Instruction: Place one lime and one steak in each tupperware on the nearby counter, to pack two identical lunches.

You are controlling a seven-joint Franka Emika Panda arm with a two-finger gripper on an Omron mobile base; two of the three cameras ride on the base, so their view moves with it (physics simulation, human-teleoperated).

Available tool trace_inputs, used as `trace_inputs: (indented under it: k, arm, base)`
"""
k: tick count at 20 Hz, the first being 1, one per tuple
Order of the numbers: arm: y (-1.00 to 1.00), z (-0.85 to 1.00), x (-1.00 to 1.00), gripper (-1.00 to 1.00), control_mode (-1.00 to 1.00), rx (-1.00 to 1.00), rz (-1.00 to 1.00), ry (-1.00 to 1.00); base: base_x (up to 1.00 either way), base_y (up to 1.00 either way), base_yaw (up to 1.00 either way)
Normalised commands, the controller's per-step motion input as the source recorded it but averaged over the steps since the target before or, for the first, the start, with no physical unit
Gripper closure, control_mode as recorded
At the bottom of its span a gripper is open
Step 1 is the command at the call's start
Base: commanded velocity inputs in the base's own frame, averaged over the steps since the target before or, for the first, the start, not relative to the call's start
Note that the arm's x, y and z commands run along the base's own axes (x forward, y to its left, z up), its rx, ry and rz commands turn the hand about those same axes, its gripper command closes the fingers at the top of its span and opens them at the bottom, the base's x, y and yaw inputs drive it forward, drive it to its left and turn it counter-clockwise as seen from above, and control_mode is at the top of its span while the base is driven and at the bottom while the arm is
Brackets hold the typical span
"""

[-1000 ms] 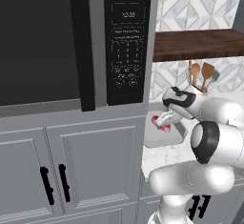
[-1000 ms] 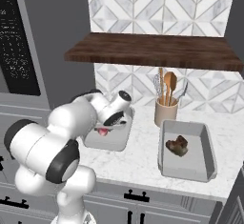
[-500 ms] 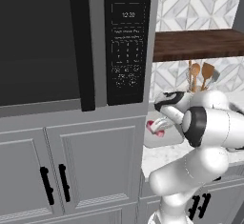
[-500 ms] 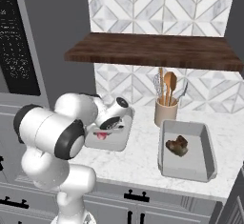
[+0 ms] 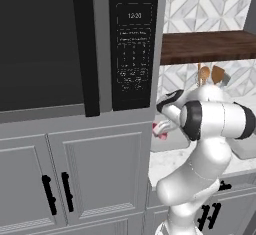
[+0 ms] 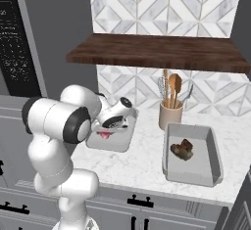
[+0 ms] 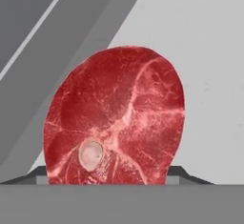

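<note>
- Your gripper hangs just over the near-left tupperware on the desk; in the left base view it shows at.
- Fingers are clamped on a raw red steak. Hand view has the slab standing up from between the tips, round bone spot low on it, tray floor behind it.
- In the right base view that steak is a red patch directly under the fingers, right at the tray; can't tell if it touches the floor.
- Second tupperware sits well off to the right of the fingers, w/ a dark-brown steak lying flat inside, toward its far half.
- Beige utensil cup stands between the two trays, further back toward the wall, under the dark wooden shelf.
- Microwave is left of the fingers, grey cabinets below it.
</note>
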Motion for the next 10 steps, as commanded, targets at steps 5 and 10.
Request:
trace_inputs:
  k: [5, 10]
  arm:
    - [0.00, 0.18, -0.15, -1.00, -1.00, 0.00, 0.00, -0.06]
    - [0.00, 0.44, -0.47, -1.00, -1.00, 0.00, 0.00, -0.20]
  base:
    - [0.00, 0.00, 0.00]
    - [0.00, 0.00, 0.00]
